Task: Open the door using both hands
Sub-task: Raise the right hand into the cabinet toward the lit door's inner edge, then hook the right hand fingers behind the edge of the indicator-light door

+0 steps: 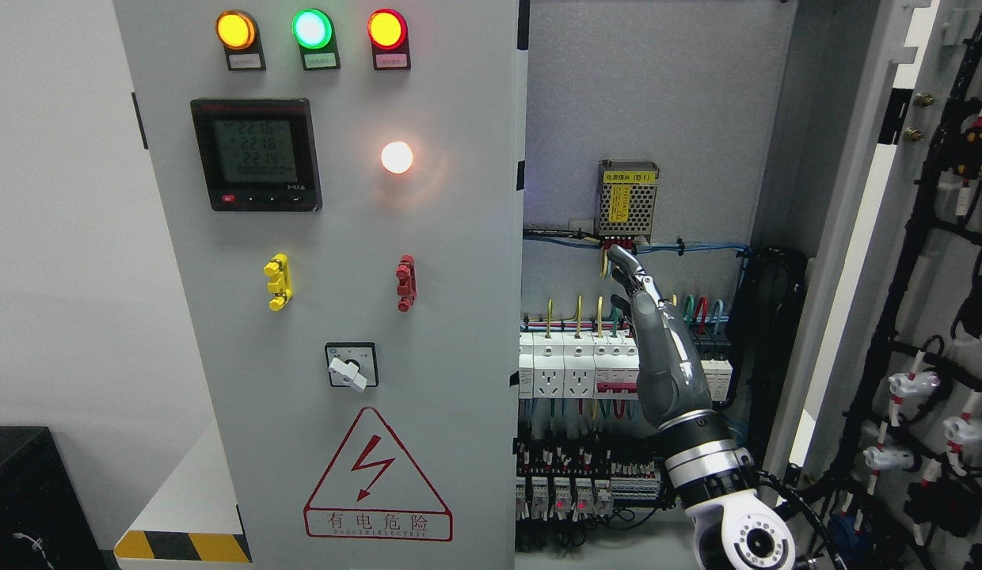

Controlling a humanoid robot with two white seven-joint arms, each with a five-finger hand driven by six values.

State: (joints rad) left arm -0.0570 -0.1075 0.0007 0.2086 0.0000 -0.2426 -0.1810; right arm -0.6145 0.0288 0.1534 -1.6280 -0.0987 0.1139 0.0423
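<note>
The cabinet is standing with its two doors in different states; the left door [340,317] is sitting shut and filling the middle of the view, while the right door [919,317] is hanging swung wide at three o'clock, showing its inner face strung with black cable [911,261] and white connectors [907,385]; between them the interior [649,119] is lying exposed. The right hand [657,332] is rising from five o'clock on a silver-and-white wrist [713,459], reaching up into the open bay; its fingers [627,265] are stretching out fairly straight and close together, gripping nothing, with the tip pointing toward twelve o'clock and ending just under the power supply [627,199] with the yellow label; whether it is touching the red terminals there I cannot tell. Behind the palm a row of white breakers [570,364] is running across, with coloured wires looping above it and more terminal blocks [570,491] sitting lower at six o'clock. On the shut door, three lamps are glowing along the top, orange [236,30], green [312,28] and red [386,29]; a meter [256,154] is showing digits below them, a white lamp [397,157] is shining to its three o'clock; a yellow handle [278,282] and a red handle [406,283] are sitting lower, then a rotary switch [350,366] and a warning triangle [378,475].
</note>
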